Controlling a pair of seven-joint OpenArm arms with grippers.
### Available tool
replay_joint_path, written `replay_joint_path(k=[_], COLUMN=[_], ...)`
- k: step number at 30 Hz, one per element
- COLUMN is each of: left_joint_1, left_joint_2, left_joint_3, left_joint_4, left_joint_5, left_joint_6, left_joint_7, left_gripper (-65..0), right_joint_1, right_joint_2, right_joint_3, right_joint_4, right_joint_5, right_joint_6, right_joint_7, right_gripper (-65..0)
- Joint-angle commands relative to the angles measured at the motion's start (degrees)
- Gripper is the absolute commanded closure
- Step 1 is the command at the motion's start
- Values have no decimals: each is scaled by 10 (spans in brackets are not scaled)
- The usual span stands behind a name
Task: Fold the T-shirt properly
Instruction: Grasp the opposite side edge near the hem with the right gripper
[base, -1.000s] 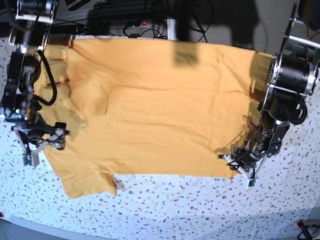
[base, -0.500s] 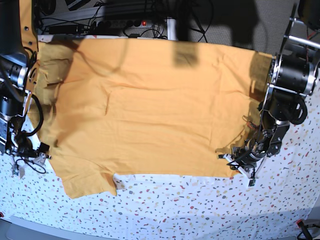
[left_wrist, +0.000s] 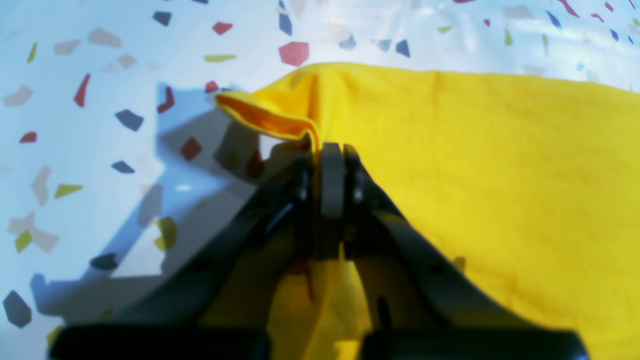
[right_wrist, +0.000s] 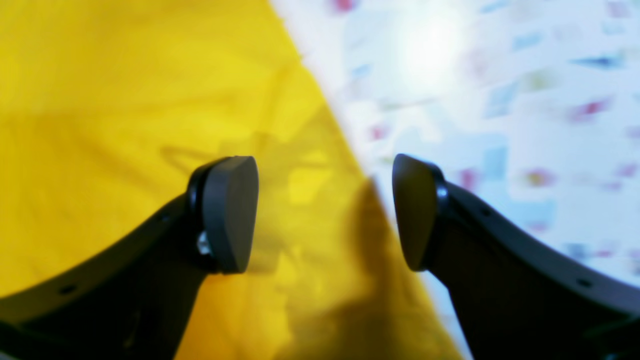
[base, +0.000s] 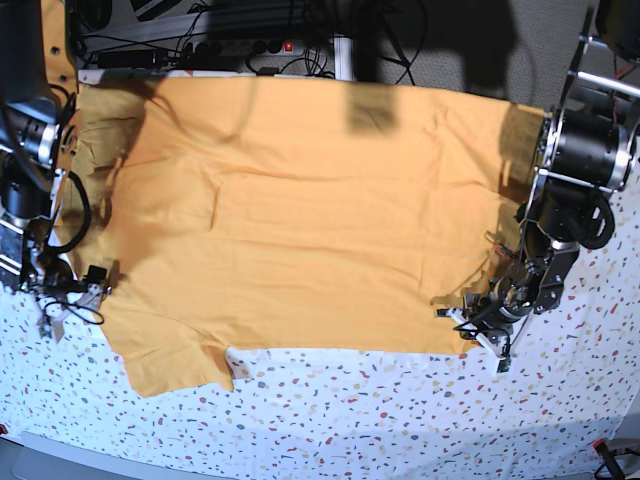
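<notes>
Pinching the T-shirt (left_wrist: 500, 175) hem, left end effector (left_wrist: 327, 165); right end effector (right_wrist: 325, 215) spread over its edge.

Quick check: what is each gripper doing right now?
Left gripper: shut on the T-shirt, pinching its corner.
Right gripper: open, holding nothing, over the shirt's edge.

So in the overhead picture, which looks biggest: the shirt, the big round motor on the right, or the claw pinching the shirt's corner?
Largest to smallest, as they look in the base view:
1. the shirt, by far
2. the round motor
3. the left claw, shut on the shirt's corner

The motor sits nearer the camera, so its lead is unsure.
</notes>
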Motion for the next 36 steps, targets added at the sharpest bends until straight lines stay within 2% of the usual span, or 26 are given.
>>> replay_joint_path(k=[1, 5, 9, 11, 14, 15, 20, 24, 26, 31, 36], left_joint_1=[-22, -23, -23, -23, -22, -23, -23, -23, -22, -20, -14], left_joint_2=[-3, -3, -3, -3, -3, -3, -3, -4, -5, -5, -10], left_joint_3=[-2, -2, -2, -2, -2, -2, -2, -2, -2, -2, -2], left_joint_4=[8, 8, 8, 8, 8, 8, 22, 60, 84, 128, 150], left_joint_5=[-4, -4, -4, -4, -4, -4, 25, 50, 49, 49, 49], left_joint_6=[-2, -2, -2, -2, -2, -2, -2, -2, -2, -2, -2], left_joint_7=[-9, -9, -9, -9, -9, -10, -8, 29, 55, 100, 129], left_gripper=[0, 0, 0, 0, 0, 0, 0, 0, 0, 0, 0], right_joint_1=[8, -17, -20, -20, -19, -18, -19, -23, -28, -69, -143], right_joint_2=[11, 12, 12, 12, 12, 12, 12, 12, 13, 13, 13], right_joint_3=[0, 0, 0, 0, 0, 0, 0, 0, 0, 0, 0], right_joint_4=[9, 9, 9, 9, 9, 10, 42, 89, 114, 200, 323], right_joint_5=[3, 2, 3, 3, 5, 5, 5, 29, 50, 61, 61], right_joint_6=[5, 5, 6, 6, 6, 6, 11, 13, 27, 91, 92], right_joint_7=[14, 34, 29, 29, 29, 28, 11, -24, -41, -45, -57], right_gripper=[-409, -335, -318, -238, -36, 0, 0, 0, 0, 0, 0])
